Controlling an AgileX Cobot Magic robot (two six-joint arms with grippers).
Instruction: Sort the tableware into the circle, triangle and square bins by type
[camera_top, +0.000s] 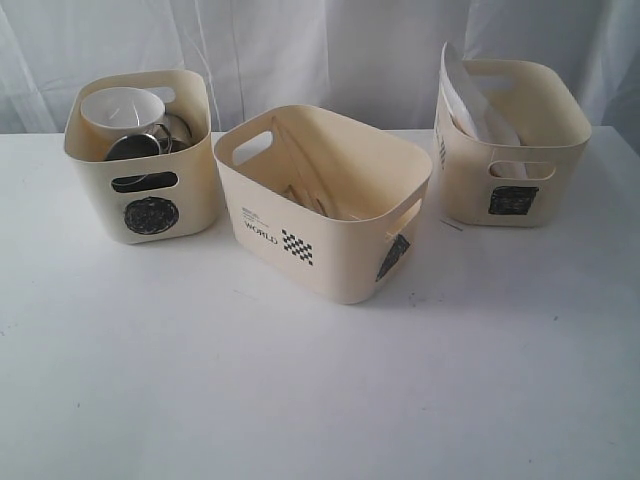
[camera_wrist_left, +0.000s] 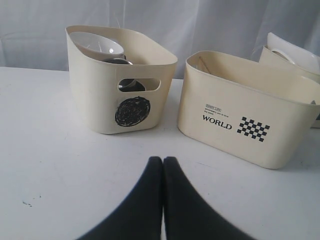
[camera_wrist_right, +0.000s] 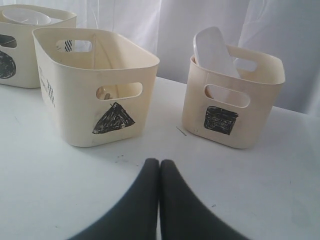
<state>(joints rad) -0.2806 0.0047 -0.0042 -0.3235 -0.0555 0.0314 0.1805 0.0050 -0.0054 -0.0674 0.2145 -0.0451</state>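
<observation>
The large white square plate (camera_top: 457, 88) stands on edge in the square bin (camera_top: 470, 195) at the right, leaning, its upper edge above the rim. The small white bowl (camera_top: 120, 108) sits in the circle bin (camera_top: 190, 205) at the left; the triangle bin (camera_top: 330, 265) stands between. No tableware lies loose on the surface (camera_top: 300, 400), so sorting looks finished; the next move likely calls only for retreat. The left tool (camera_wrist_left: 163, 161) and right tool (camera_wrist_right: 159, 162) are both pinched closed, empty.
</observation>
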